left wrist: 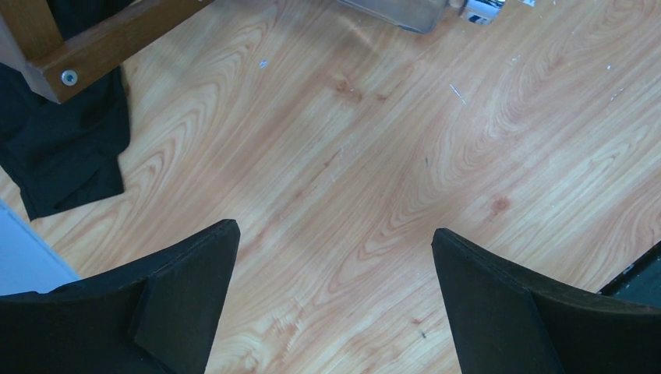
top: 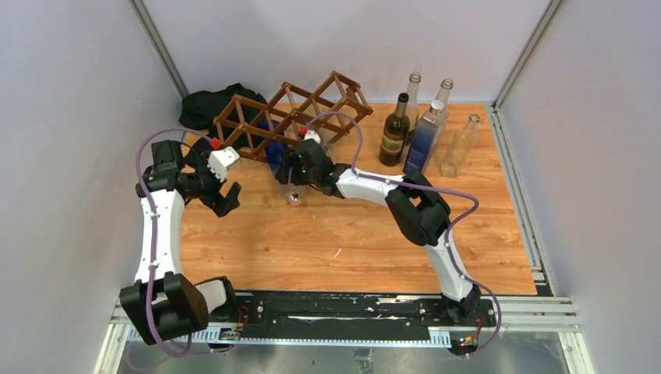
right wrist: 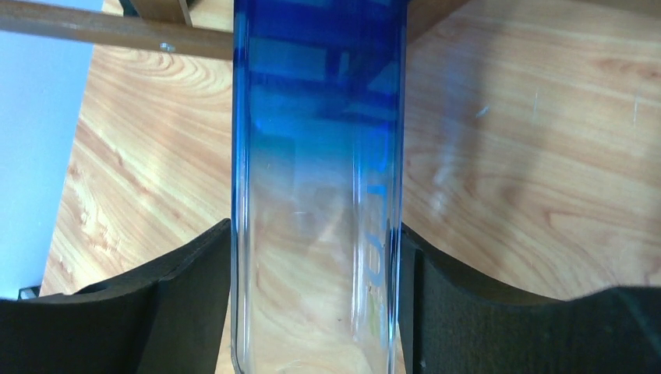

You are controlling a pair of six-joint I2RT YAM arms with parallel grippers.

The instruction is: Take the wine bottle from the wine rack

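The right gripper (top: 293,178) is closed on the wine bottle (right wrist: 316,195), both fingers (right wrist: 183,312) pressing flat against its glass sides; the bottle, blue at one end and clear at the other, lies low near the far edge of the table (top: 351,241), its blue end at the near side of the wine rack (top: 292,109), whose wooden stick crosses just behind it. The left gripper (left wrist: 334,234) is wide open and holds nothing, above bare wood near the left edge; a black cloth (top: 206,105) lies in the far left corner.
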